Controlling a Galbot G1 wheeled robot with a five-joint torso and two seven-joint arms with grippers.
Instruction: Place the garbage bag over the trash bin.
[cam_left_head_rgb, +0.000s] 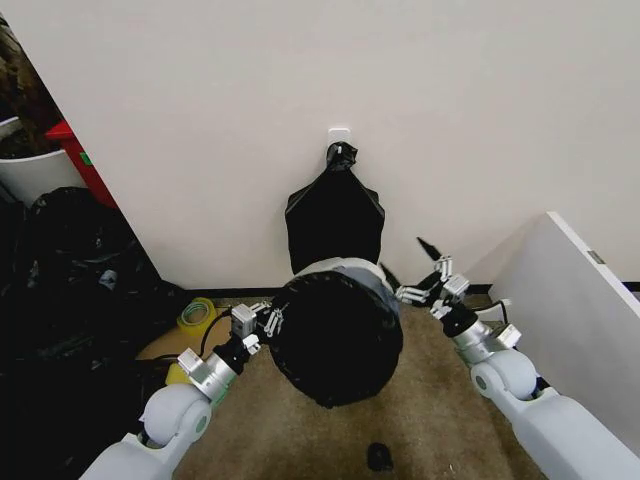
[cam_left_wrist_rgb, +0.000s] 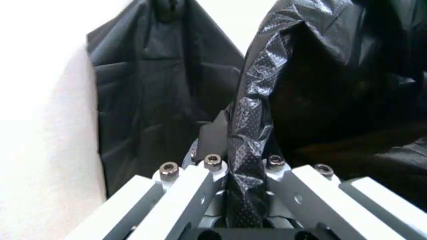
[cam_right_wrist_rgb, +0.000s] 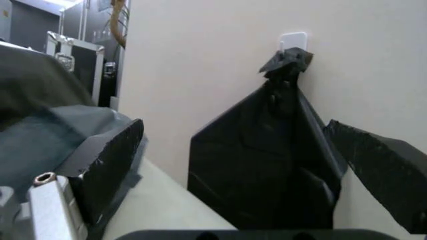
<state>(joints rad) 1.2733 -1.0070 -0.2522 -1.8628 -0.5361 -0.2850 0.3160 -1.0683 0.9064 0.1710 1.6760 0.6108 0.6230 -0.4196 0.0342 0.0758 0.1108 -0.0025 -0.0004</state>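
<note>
The trash bin (cam_left_head_rgb: 356, 269) stands against the wall in the head view, its cream-white rim showing at the back. The glossy black garbage bag (cam_left_head_rgb: 335, 338) is spread over its mouth and down its front. My left gripper (cam_left_head_rgb: 267, 321) is at the bin's left side, shut on a gathered strip of the garbage bag (cam_left_wrist_rgb: 250, 145) that runs between its fingers (cam_left_wrist_rgb: 193, 192). At the bin's right side my right gripper (cam_left_head_rgb: 421, 272) is open. Its black-padded fingers (cam_right_wrist_rgb: 110, 155) stand wide apart with nothing between them.
A flat matte black bundle (cam_left_head_rgb: 335, 215) hangs from a white wall hook behind the bin. A heap of black bags (cam_left_head_rgb: 60, 300) fills the left, with a yellow tape roll (cam_left_head_rgb: 197, 313) beside it. A white panel (cam_left_head_rgb: 580, 310) stands at right. A small black object (cam_left_head_rgb: 379, 456) lies on the carpet.
</note>
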